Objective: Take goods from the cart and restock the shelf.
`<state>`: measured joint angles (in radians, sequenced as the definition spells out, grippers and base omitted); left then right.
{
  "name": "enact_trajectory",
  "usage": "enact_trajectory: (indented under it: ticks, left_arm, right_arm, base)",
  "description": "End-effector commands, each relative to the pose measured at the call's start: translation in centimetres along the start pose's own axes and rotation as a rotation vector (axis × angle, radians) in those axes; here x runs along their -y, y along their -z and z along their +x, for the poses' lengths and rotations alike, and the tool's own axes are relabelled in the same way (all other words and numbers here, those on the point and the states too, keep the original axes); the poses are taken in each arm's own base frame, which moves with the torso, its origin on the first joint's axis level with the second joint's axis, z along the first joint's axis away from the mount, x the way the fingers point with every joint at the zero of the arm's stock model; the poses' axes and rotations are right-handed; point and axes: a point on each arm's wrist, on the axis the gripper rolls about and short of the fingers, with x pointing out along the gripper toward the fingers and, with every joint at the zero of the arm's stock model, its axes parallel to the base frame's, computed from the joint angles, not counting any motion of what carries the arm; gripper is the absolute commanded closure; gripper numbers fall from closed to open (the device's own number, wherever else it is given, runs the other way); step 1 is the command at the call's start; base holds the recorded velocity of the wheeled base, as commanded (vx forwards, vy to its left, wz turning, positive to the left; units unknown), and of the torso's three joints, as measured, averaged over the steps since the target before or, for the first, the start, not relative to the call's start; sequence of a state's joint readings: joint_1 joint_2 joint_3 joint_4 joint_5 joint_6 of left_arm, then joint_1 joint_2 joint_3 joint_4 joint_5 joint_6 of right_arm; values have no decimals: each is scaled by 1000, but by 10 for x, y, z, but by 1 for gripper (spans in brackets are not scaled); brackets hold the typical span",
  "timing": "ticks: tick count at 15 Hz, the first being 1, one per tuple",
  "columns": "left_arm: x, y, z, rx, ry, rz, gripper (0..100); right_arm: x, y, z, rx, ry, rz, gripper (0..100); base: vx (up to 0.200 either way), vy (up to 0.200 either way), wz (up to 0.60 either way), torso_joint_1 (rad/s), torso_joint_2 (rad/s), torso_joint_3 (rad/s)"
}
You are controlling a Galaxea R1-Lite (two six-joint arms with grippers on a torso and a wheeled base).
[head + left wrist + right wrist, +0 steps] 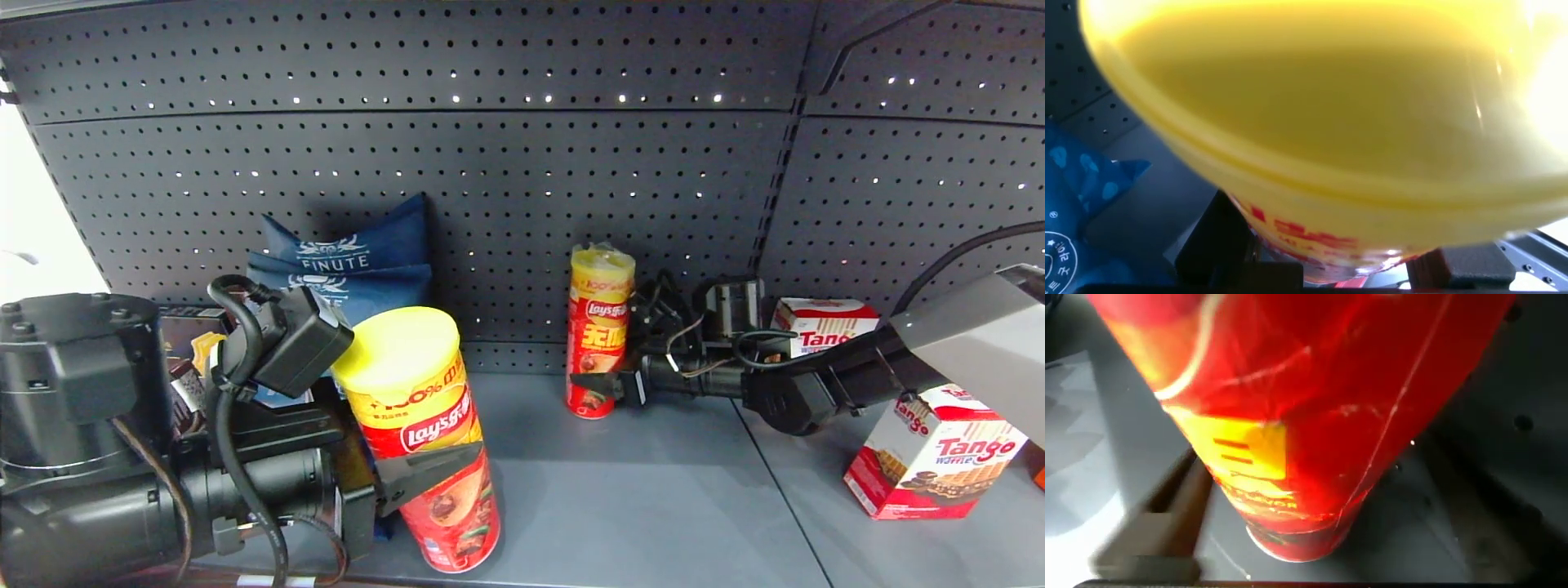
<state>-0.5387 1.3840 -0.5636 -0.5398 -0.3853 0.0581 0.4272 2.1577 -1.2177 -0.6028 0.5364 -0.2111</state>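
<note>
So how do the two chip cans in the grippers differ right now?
The near can, in the left gripper, leans slightly at the shelf front, gripped mid-body; the far can, in the right gripper, stands upright by the pegboard, the fingers still closing around it low down. Both are red-and-yellow tubes with yellow tops.

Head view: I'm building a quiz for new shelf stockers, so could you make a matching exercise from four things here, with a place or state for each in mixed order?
Things:
1. near can
2. far can
3. blue bags
4. front box

Places or states:
A. against the back panel
B. between the right gripper's closing fingers
C. standing free at the far right
D. held by the left gripper

Pairs: 1-D, 2-B, 3-A, 4-C.
</note>
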Motion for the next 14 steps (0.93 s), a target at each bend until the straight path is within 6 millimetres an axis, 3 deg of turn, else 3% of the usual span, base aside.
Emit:
enact_trajectory:
  ticks: [1,5,10,14]
  left_arm:
    - [0,-1,-2,6,-1,2,100]
    - [1,-1,-2,7,-3,3,100]
    - [1,-2,-3,13,-3,5,100]
    - [1,-4,-3,18,-9,7,100]
  right_arm:
    - [0,0,0,0,-1,-1,100]
    - [-4,-7,-4,13,-3,-10,100]
    - [-17,-21,-23,27,4,-23,100]
    - [-43,-22,-49,8,14,-19,100]
  base:
    - [0,0,0,0,0,0]
    - [0,0,0,0,0,0]
    - [0,0,0,0,0,0]
    - [0,0,0,0,0,0]
